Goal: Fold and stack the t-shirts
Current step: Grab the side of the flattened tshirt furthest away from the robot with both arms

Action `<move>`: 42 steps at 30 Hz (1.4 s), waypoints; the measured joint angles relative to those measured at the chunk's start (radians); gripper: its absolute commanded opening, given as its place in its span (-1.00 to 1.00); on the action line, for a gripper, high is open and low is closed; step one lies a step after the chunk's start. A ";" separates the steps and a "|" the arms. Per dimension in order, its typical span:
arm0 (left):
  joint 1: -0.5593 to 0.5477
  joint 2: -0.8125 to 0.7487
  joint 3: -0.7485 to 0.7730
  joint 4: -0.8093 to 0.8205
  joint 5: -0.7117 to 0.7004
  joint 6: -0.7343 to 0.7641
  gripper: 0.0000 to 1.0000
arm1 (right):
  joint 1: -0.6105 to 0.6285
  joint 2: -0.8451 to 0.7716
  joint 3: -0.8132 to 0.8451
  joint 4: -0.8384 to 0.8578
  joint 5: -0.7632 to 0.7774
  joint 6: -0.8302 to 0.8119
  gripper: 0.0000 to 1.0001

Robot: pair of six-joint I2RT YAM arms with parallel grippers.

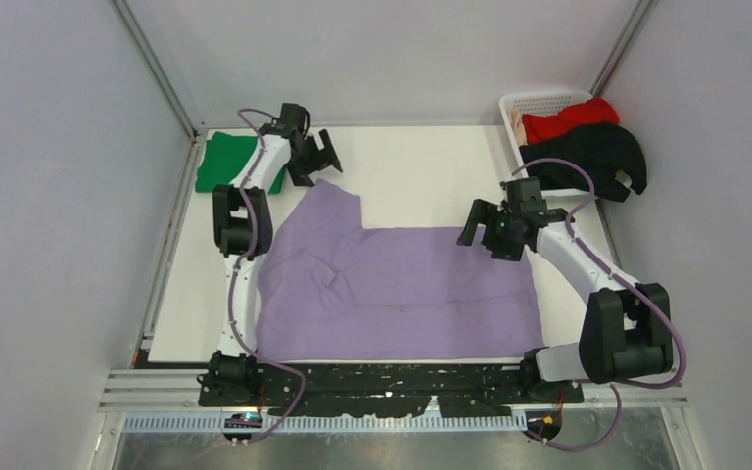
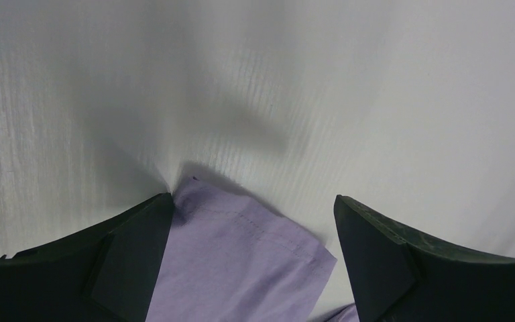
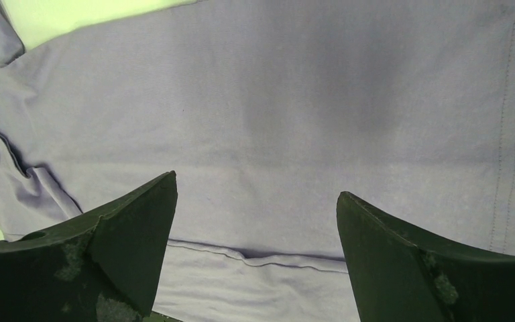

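Note:
A lavender t-shirt (image 1: 401, 289) lies spread on the white table, its far-left sleeve corner (image 2: 241, 255) poking up between my left fingers. My left gripper (image 1: 315, 157) hovers open over that corner, nothing pinched. My right gripper (image 1: 485, 230) hangs open above the shirt's far right edge, where a fold line (image 3: 261, 258) runs between its fingers. A folded green t-shirt (image 1: 230, 162) rests at the table's far left. A red t-shirt (image 1: 568, 119) and a black t-shirt (image 1: 592, 157) lie in and over the basket.
The white lattice basket (image 1: 539, 101) stands at the far right corner, with the black shirt draped over its right rim. Metal frame posts rise at both far corners. Bare white table (image 1: 411, 171) shows beyond the lavender shirt.

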 measured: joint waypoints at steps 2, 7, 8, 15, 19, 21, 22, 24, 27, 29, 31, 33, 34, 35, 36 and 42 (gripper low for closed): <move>-0.005 0.000 0.000 -0.010 0.010 0.015 0.80 | 0.000 -0.001 -0.001 0.004 -0.001 0.000 0.92; -0.024 -0.002 0.000 -0.048 0.011 0.041 0.41 | -0.003 -0.005 -0.009 0.009 -0.001 0.000 0.92; -0.027 -0.002 0.000 -0.054 0.010 0.043 0.31 | -0.003 -0.005 -0.010 0.009 -0.001 0.000 0.92; -0.048 -0.002 0.000 -0.116 -0.026 0.045 -0.04 | -0.013 -0.013 -0.017 0.009 -0.002 0.000 0.93; -0.054 -0.002 0.003 -0.140 -0.061 0.040 -0.24 | -0.020 -0.020 -0.019 0.008 -0.002 0.000 0.93; -0.057 -0.002 0.005 -0.150 -0.082 0.040 -0.32 | -0.022 -0.023 -0.020 0.008 -0.003 0.000 0.93; -0.058 -0.001 0.008 -0.155 -0.088 0.039 -0.34 | -0.023 -0.023 -0.020 0.008 -0.003 0.000 0.93; -0.059 -0.001 0.016 -0.161 -0.099 0.040 -0.38 | -0.026 -0.024 -0.022 0.007 -0.004 0.000 0.93; -0.059 -0.001 0.023 -0.160 -0.112 0.040 -0.37 | -0.031 -0.024 -0.024 0.007 -0.005 0.000 0.93; -0.059 -0.001 0.023 -0.161 -0.116 0.040 -0.32 | -0.034 -0.026 -0.027 0.006 -0.005 0.000 0.93; -0.060 -0.001 0.023 -0.160 -0.120 0.040 -0.26 | -0.038 -0.032 -0.031 0.005 -0.005 0.000 0.93; -0.060 -0.001 0.023 -0.160 -0.124 0.040 -0.24 | -0.040 -0.040 -0.034 0.005 -0.006 0.000 0.93; -0.060 -0.001 0.024 -0.160 -0.127 0.041 -0.23 | -0.041 -0.043 -0.035 0.005 -0.007 0.000 0.93; -0.060 -0.001 0.024 -0.160 -0.128 0.039 -0.24 | -0.042 -0.045 -0.035 0.005 -0.007 0.000 0.93; -0.060 -0.001 0.024 -0.160 -0.129 0.040 -0.24 | -0.042 -0.047 -0.035 0.005 -0.008 0.000 0.93; -0.055 -0.001 0.023 -0.154 -0.120 0.023 -0.24 | -0.044 -0.048 -0.035 0.005 -0.008 0.001 0.94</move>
